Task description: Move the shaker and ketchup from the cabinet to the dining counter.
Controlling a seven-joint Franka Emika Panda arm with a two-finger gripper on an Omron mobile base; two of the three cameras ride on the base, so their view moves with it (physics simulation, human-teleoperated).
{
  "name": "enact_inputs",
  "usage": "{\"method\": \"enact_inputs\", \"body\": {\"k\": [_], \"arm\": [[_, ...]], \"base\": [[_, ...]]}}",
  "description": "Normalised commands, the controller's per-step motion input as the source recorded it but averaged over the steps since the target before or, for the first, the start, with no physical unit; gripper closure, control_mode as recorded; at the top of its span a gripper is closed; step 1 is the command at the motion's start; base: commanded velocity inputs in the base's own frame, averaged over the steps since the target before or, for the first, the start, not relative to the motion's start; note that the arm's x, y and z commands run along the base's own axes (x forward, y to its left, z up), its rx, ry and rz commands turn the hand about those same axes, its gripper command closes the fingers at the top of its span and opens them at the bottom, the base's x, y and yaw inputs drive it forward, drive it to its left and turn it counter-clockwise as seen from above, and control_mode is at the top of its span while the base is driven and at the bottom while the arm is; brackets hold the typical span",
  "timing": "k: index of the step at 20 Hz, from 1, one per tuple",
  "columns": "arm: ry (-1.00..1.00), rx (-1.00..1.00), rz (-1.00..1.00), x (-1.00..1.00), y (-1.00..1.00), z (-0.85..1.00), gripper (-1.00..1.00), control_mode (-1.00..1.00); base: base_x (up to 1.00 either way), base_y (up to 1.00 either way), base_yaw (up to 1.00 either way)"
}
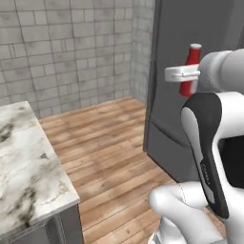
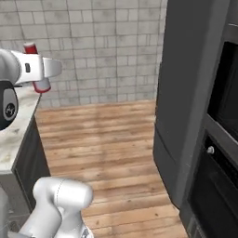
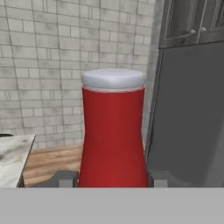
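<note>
- Hand view: gripper (image 3: 113, 178) partly closed, a finger (image 3: 64, 179) pressed to each side of the ketchup (image 3: 113, 131).
- Bottle upright, carried in mid-air.

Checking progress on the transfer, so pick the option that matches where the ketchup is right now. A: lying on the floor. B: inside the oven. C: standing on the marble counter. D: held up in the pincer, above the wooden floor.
D: the ketchup sits clamped between the fingers of the pincer, raised in the air beside the tall grey unit, with the marble counter off to the side.
</note>
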Motion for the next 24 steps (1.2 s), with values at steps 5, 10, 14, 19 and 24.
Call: {"method": "enact_inputs", "body": {"k": [5,10,14,19,24], "arm": [[0.0,0.0,0.0,0.0,0.0,0.0,1.0,1.0],[0.0,0.0,0.0,0.0,0.0,0.0,1.0,1.0],[0.0,0.0,0.0,0.0,0.0,0.0,1.0,1.0],[0.0,0.0,0.0,0.0,0.0,0.0,1.0,1.0],[0.0,0.0,0.0,0.0,0.0,0.0,1.0,1.0]], "base": [[1.0,-0.16,0.42],[1.0,-0.3,0.38],[1.0,-0.35,0.48],[0.95,-0.32,0.54],[0.73,-0.31,0.59]]}}
